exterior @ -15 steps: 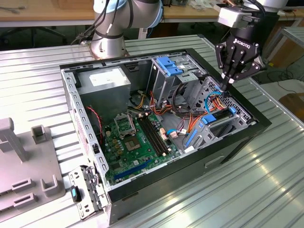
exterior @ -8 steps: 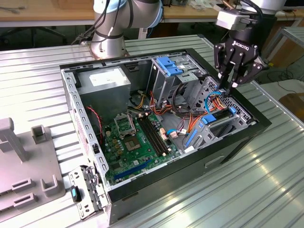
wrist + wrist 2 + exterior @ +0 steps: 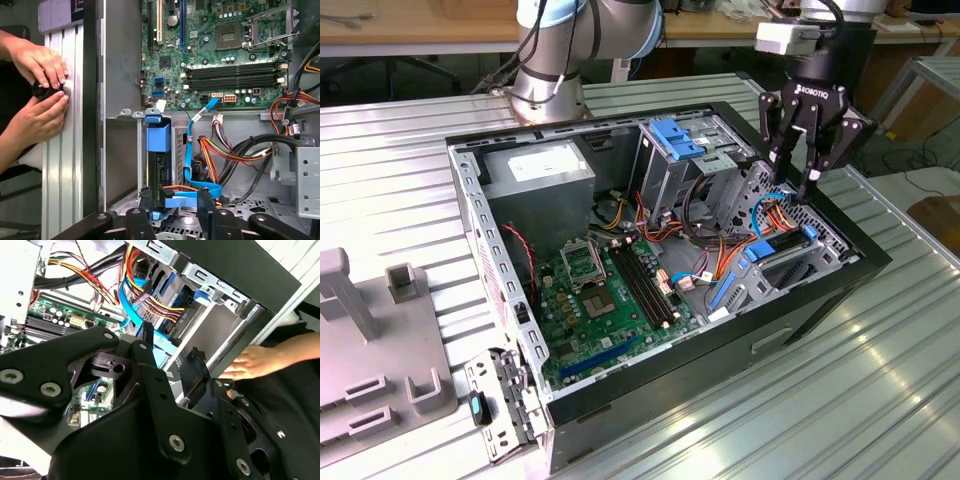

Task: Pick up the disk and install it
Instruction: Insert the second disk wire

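Note:
The disk (image 3: 788, 258), dark with a bright blue carrier frame, sits on edge in the drive bay at the exterior view's right end of the open computer case (image 3: 820, 300). In the first wrist view the disk (image 3: 159, 140) shows its blue carrier end and dark body, reaching away from the fingers. My gripper (image 3: 796, 188) hangs just above that bay. It is open, and nothing is between its black fingers (image 3: 145, 202). In the first wrist view the gripper (image 3: 175, 200) straddles the bay's near end, beside a blue data cable (image 3: 189, 150).
Bundled orange, yellow and black cables (image 3: 770, 215) crowd the bay. A grey drive cage with a blue latch (image 3: 672, 138) stands behind, and the motherboard (image 3: 610, 290) lies in the case. A person's hands (image 3: 37, 70) hold a black knob on the table outside the case wall. A grey fixture (image 3: 370, 350) sits at the exterior view's left.

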Robot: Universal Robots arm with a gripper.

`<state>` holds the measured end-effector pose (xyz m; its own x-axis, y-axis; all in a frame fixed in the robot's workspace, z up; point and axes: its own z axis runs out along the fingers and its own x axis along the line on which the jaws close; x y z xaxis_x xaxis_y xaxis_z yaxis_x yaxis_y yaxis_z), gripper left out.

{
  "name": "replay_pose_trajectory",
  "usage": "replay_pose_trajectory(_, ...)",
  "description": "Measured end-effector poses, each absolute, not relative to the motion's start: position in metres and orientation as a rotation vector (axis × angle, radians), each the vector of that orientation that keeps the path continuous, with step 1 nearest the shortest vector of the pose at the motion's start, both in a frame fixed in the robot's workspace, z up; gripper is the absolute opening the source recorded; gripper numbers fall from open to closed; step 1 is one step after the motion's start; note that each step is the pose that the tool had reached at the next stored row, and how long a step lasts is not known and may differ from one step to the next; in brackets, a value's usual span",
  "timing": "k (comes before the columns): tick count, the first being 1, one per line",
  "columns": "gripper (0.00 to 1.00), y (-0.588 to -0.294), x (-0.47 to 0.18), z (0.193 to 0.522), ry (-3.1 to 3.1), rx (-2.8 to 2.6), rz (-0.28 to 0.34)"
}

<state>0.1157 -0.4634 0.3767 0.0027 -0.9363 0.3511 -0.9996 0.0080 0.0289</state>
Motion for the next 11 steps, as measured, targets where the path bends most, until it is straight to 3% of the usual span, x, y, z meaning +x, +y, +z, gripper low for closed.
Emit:
replay_pose_trajectory(9, 0.48, -0.461, 0.119, 0.363, -1.991, 1.985, 0.376)
replay_pose_trajectory(11, 0.40, -0.461, 0.119, 0.362, -1.990, 1.983, 0.378)
